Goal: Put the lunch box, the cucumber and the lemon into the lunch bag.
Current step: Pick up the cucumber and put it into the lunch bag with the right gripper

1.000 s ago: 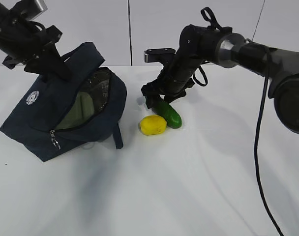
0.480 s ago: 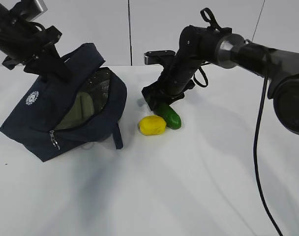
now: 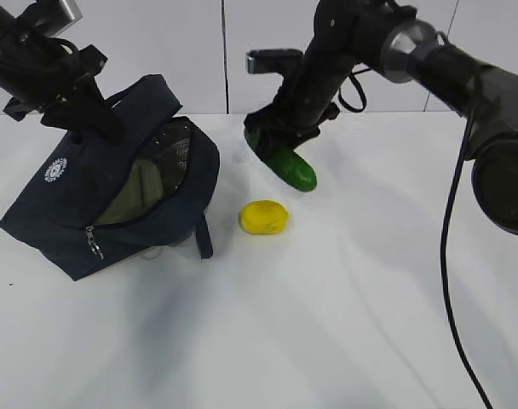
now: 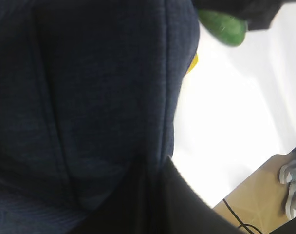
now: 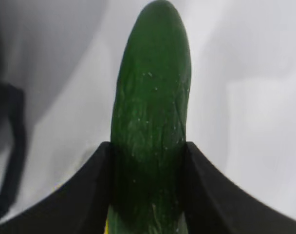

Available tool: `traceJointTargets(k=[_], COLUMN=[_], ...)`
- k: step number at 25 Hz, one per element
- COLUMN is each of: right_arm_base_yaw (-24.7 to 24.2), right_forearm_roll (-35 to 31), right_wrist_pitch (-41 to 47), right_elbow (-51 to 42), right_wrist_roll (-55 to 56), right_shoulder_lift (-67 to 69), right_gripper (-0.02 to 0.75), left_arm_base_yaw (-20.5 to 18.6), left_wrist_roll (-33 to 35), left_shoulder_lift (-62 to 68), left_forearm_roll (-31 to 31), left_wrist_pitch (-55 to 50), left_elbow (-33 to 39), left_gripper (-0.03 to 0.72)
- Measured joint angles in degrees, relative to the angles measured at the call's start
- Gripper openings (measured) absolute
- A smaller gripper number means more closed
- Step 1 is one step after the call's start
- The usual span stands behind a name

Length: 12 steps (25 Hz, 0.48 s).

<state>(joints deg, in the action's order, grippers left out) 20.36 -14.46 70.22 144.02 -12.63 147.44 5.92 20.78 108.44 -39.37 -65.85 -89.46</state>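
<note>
Low and centre in the exterior view, the lemon (image 3: pixel 263 217) lies on the table (image 3: pixel 327 324). At left sits the lunch bag (image 3: pixel 114 204), lunch box (image 3: pixel 144 183) inside, its fabric pinched by the closed left gripper (image 3: pixel 93 115). Upper centre, the right gripper (image 3: pixel 272 141) clamps the cucumber (image 3: pixel 289 166) clear of the table.

The exterior camera looked down slantwise across the table (image 3: pixel 327 324); both wrist cameras sat very close — each caught the cucumber (image 4: pixel 222 27).

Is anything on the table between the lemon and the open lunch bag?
No. In the exterior view only bare white table separates the lemon from the lunch bag; the bag's dangling strap hangs nearest the lemon.
</note>
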Motion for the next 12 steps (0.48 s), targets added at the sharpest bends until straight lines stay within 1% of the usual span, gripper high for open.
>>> traceJointTargets(k=[3,6,9,12], right_arm_base_yaw=[0.0,0.0,0.0,0.0], right_forearm_roll=[-0.4,-3.4,-10.6,-17.5], right_wrist_pitch=[0.1,0.8,1.2,1.3], right_elbow=[5.2,6.2,6.3,6.5], right_wrist_roll=[2.9,5.0,5.6,7.2], right_shoulder_lift=[-0.1,-1.7,-3.4,-4.0], right_gripper=[0.310,0.309,0.309,0.309], left_arm_base_yaw=[-0.1,-0.1,-0.1,-0.1], left_wrist_roll=[0.0,0.0,0.0,0.0], left_shoulder_lift=[0.0,0.0,0.0,0.0], left_forearm_roll=[0.1,0.1,-0.4,-2.9], left_wrist_pitch=[0.9,1.6,2.8,5.0], left_elbow=[0.0,0.0,0.0,0.0], left_gripper=[0.003,0.003,0.003,0.003])
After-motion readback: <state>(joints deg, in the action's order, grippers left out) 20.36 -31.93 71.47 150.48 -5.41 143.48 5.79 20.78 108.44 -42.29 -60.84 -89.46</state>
